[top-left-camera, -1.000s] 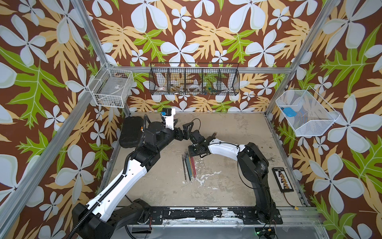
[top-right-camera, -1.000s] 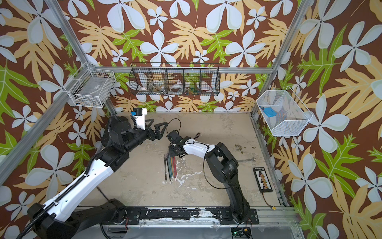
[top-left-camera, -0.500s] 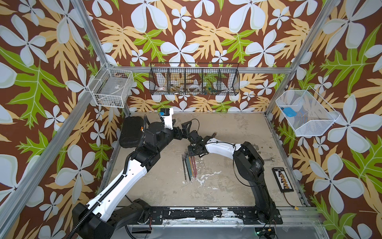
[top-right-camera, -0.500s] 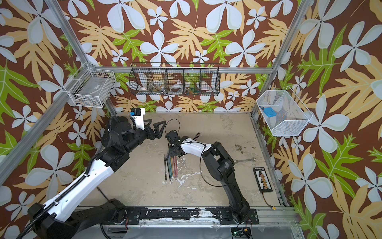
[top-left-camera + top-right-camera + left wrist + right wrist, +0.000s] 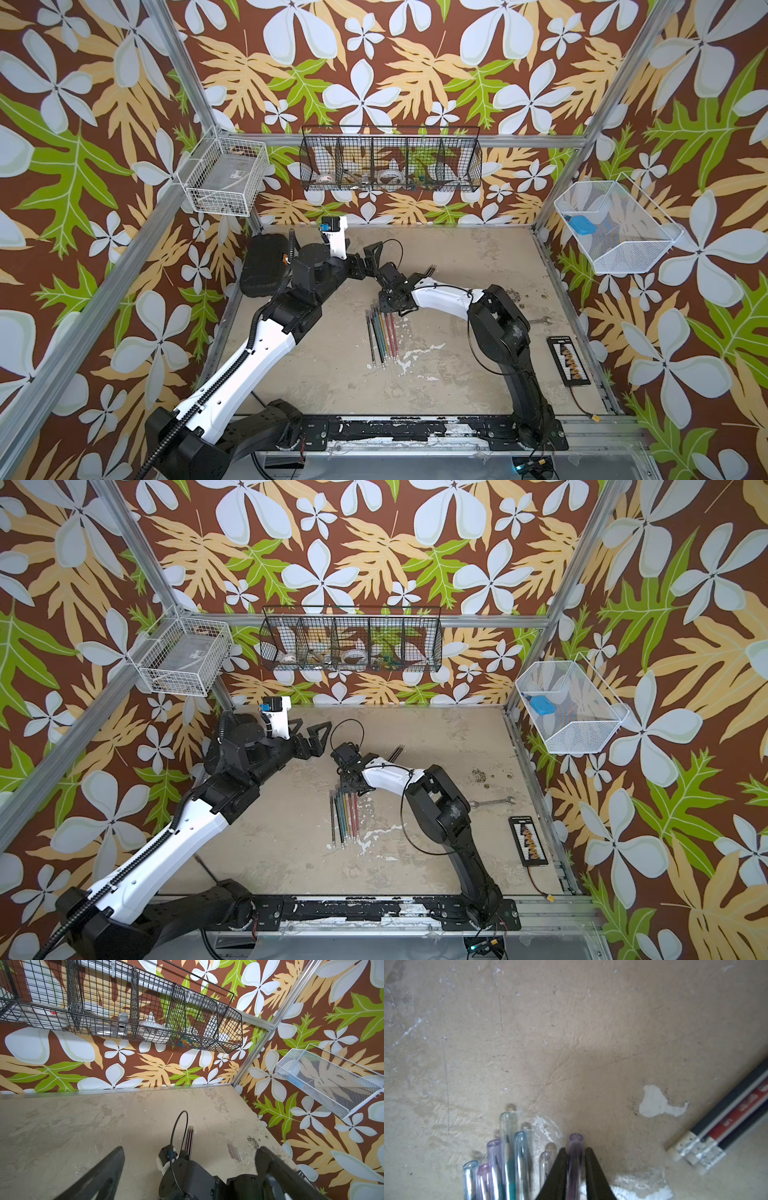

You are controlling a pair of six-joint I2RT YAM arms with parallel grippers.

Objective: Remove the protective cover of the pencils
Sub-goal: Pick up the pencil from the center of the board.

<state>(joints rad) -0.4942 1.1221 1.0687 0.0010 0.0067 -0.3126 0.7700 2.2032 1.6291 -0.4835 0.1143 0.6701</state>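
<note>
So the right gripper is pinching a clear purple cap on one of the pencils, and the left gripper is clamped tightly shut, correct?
No, the left gripper is wide open: the left wrist view shows its two fingers far apart. The rest stands: the right gripper pinches the clear purple cap on one of the pencils.
</note>
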